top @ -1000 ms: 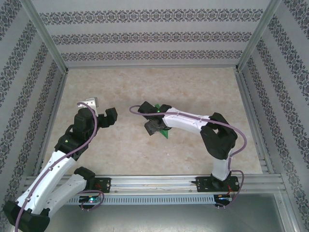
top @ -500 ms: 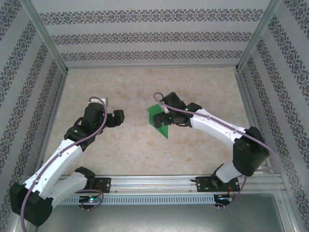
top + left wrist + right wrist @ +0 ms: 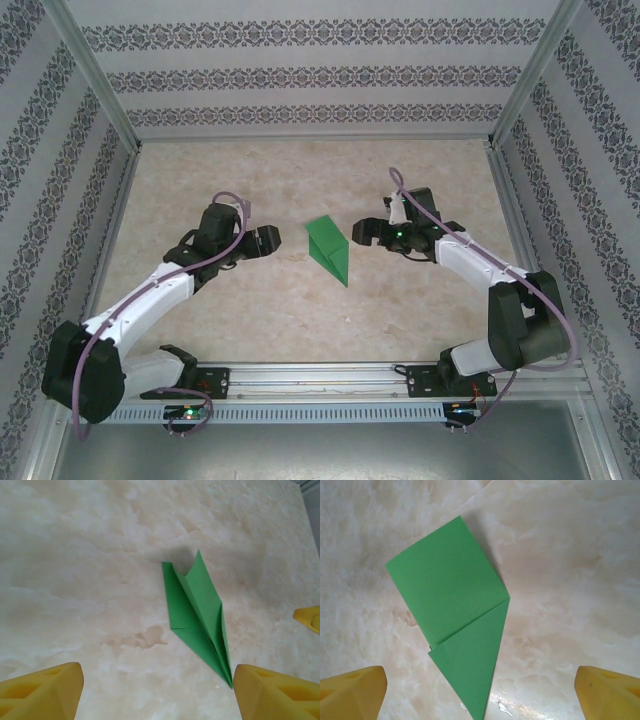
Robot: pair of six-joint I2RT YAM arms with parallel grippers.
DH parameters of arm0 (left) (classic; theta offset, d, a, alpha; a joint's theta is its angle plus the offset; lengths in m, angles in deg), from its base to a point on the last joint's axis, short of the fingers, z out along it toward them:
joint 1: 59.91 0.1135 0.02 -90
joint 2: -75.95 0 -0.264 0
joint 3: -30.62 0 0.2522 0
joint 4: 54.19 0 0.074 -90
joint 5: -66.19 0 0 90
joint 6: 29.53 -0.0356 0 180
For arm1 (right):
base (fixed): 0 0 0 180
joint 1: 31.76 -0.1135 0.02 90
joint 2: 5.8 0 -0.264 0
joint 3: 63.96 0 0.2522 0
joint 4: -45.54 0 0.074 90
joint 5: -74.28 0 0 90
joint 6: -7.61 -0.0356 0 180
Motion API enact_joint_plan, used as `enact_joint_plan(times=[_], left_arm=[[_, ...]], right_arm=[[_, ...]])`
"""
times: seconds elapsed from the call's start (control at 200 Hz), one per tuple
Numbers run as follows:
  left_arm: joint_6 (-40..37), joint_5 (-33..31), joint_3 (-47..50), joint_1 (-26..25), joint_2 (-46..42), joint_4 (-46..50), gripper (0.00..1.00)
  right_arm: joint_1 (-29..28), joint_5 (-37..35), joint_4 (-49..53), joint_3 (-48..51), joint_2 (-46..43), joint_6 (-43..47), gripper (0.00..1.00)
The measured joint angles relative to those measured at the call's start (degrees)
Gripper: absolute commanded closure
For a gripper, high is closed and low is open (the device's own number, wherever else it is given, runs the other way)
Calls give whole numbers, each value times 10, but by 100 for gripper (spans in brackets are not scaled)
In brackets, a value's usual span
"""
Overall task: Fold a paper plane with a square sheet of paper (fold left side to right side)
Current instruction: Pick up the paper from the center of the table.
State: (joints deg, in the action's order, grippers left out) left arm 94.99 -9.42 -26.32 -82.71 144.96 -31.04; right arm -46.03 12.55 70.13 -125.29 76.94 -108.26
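The green sheet of paper [image 3: 328, 250] lies on the table between the two arms, folded into a slim pointed plane shape with its nose toward the near edge. One flap stands slightly raised along the crease in the left wrist view [image 3: 197, 610]. From the right wrist it shows a flat square part and a triangular nose [image 3: 450, 590]. My left gripper [image 3: 267, 241] is open just left of the paper, its yellow fingers [image 3: 45, 692] wide apart and empty. My right gripper [image 3: 362, 233] is open just right of it, touching nothing.
The beige marbled tabletop [image 3: 420, 170] is ringed by patterned walls with metal rails [image 3: 520, 250] along the sides. A tip of the right gripper's yellow finger [image 3: 310, 619] shows at the right edge of the left wrist view.
The right gripper has lifted off the paper and drawn back to the right, leaving it uncovered on the table. The left arm has reached in toward the paper from the left.
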Motion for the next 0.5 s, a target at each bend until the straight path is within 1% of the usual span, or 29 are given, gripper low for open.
enact_joint_plan(times=[0.115, 0.205, 0.39, 0.5], left_arm=[[28, 19, 4, -23, 39, -45, 25], [55, 32, 6, -43, 79, -89, 27], [111, 56, 6, -70, 179, -195, 36], [143, 62, 6, -75, 237, -256, 38]], right_arm=[[31, 42, -41, 25, 5, -17, 8], [44, 64, -64, 35, 18, -26, 9], [48, 90, -94, 49, 38, -35, 11], [48, 96, -104, 55, 40, -38, 12]])
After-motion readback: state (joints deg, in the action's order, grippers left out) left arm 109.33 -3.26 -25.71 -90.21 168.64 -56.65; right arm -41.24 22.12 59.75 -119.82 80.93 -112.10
